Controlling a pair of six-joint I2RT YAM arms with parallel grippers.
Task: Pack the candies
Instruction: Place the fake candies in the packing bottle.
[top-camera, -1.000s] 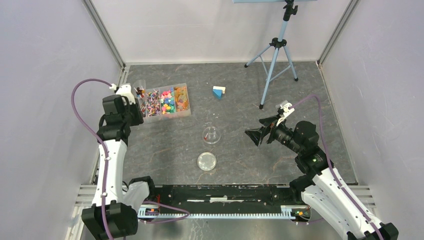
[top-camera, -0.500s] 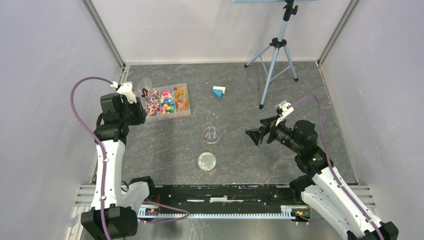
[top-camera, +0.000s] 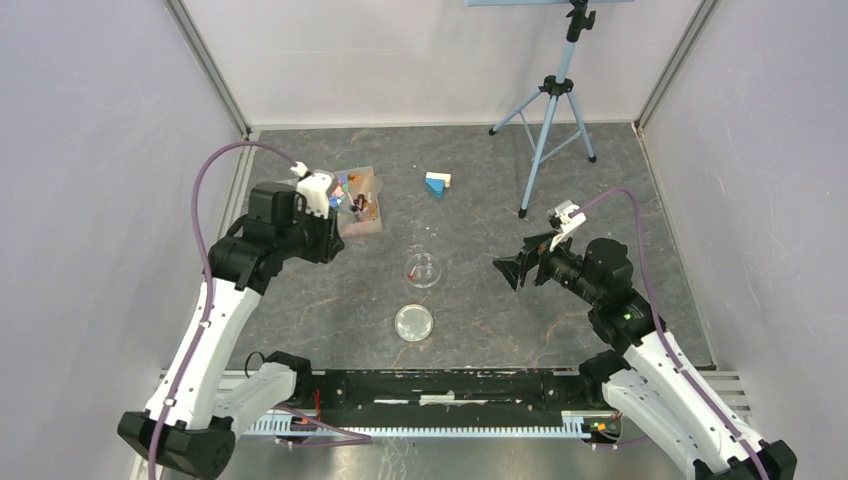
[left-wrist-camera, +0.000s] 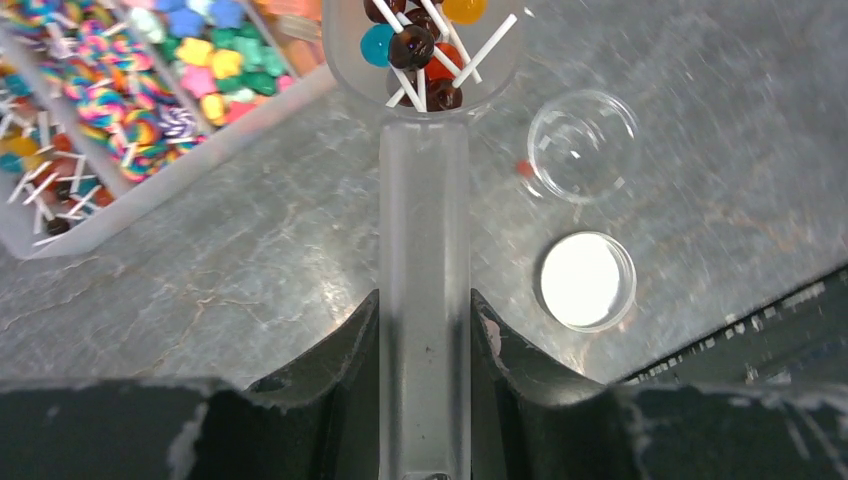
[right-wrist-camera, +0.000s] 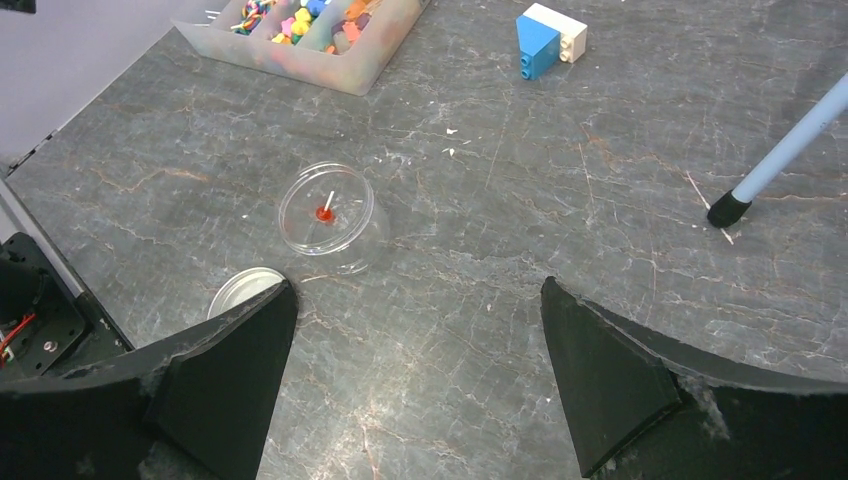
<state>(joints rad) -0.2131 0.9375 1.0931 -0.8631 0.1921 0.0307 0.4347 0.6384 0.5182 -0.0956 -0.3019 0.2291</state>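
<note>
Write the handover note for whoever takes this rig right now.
Left claw: shut on the handle of a clear scoop loaded with lollipops, held near the candy tray.
Right claw: open, empty, hovering to the right of the jar.
Jar: open, with what looks like one red lollipop inside. Its lid lies beside it, nearer the arms.
Done: scoop filled.
Left: tip the load into the jar, probably scoop more, then fit the lid.
</note>
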